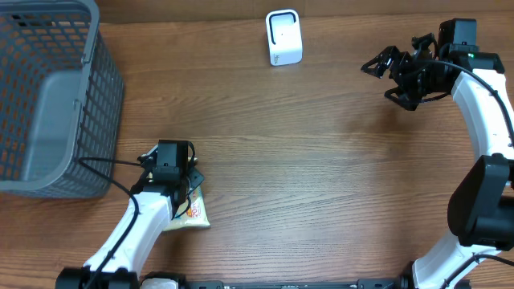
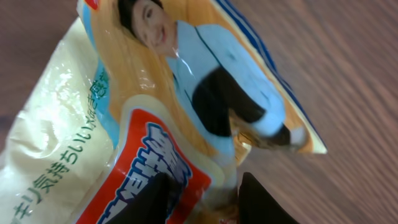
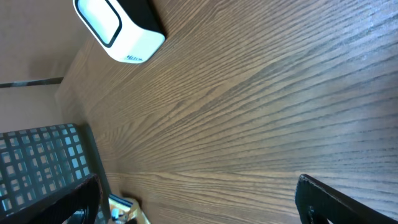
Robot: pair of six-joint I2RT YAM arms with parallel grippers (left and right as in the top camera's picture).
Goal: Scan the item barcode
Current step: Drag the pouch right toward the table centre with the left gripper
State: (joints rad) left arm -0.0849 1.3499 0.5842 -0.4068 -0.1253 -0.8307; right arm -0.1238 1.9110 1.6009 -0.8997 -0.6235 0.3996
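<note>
We see glossy, crinkled plastic film on the snack packet (image 2: 155,112), matt wood grain on the table (image 1: 321,160), a grey plastic mesh basket (image 1: 104,104) and a smooth white plastic scanner (image 1: 283,37).

Left arm (image 1: 132,229) and right arm (image 1: 482,100) white; left pincer (image 2: 202,199) and right pincer (image 1: 379,80) black.

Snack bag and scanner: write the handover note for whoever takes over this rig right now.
Left gripper: jaws straddle an edge of the snack bag; firm pinch unclear.
Right gripper: open, empty, above the table, right of the scanner.
Snack bag appears to lie on the table near the basket.
Done: bag reached.
Left: lift it, show its barcode to the scanner.
</note>
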